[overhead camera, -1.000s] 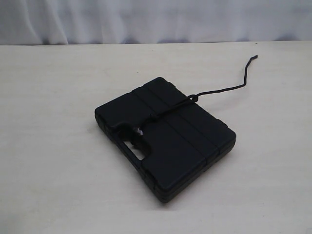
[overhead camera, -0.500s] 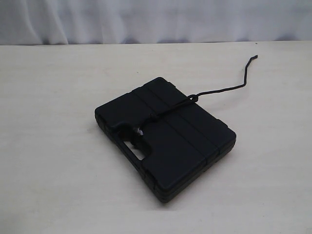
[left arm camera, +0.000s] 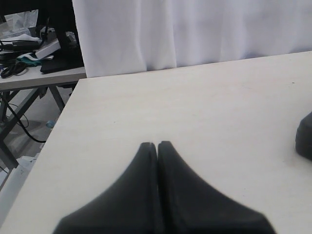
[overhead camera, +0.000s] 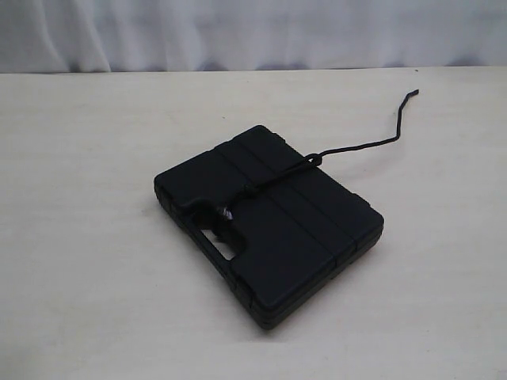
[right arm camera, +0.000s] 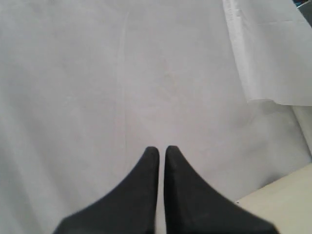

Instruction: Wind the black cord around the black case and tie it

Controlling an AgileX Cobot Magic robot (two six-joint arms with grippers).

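The black case (overhead camera: 269,224) lies flat in the middle of the pale table in the exterior view. The black cord (overhead camera: 273,179) runs across its top, with a small loop (overhead camera: 314,158) at the case's far edge. From there a loose tail (overhead camera: 396,127) trails over the table toward the back right. Neither arm shows in the exterior view. My left gripper (left arm camera: 157,144) is shut, empty, above the bare table; a corner of the case (left arm camera: 305,139) shows at that view's edge. My right gripper (right arm camera: 162,149) is shut, empty, facing the white curtain.
A white curtain (overhead camera: 253,32) hangs behind the table's far edge. In the left wrist view the table's side edge (left arm camera: 63,112) drops off to a floor with a cluttered bench (left arm camera: 29,48) beyond. A table corner (right arm camera: 287,195) shows in the right wrist view.
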